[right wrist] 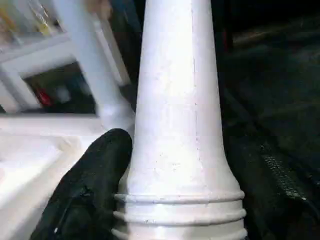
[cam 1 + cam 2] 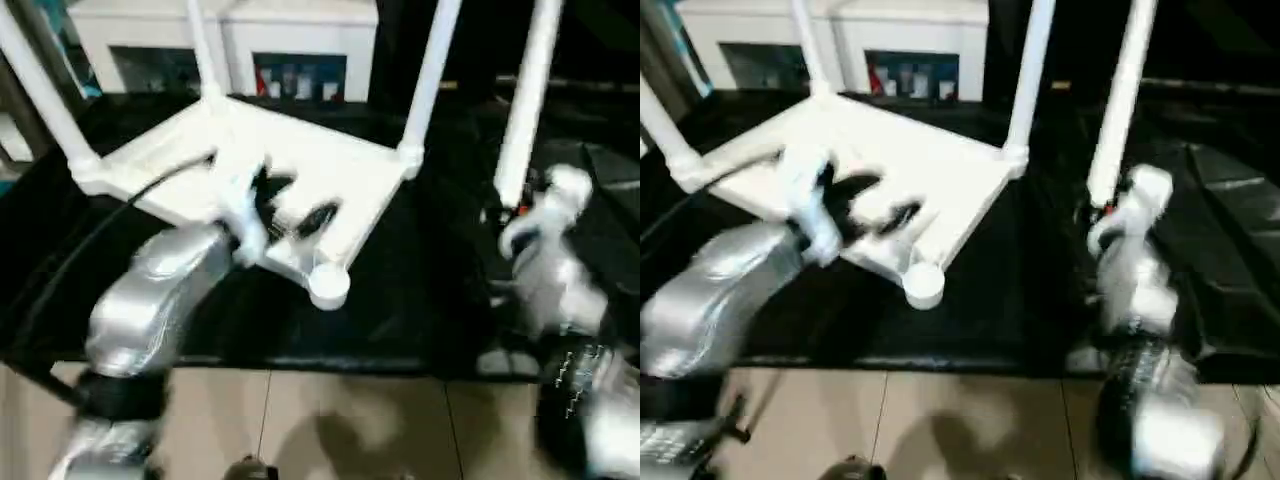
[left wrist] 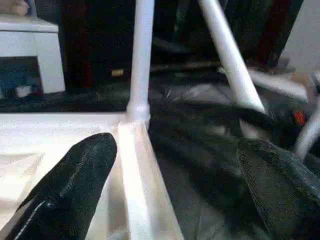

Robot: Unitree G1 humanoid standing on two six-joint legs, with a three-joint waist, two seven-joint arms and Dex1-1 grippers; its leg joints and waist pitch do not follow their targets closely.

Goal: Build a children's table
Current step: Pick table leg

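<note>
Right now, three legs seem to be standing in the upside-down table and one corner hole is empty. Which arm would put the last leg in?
The right. Its gripper is shut on the fourth leg, held upright beside the tabletop. The left gripper hovers open over the top, near the empty corner socket.

Leg tops: all four legs cut off by the upper edge.
Left hand: blurred.
Cabinet contents: too blurred to tell.
</note>
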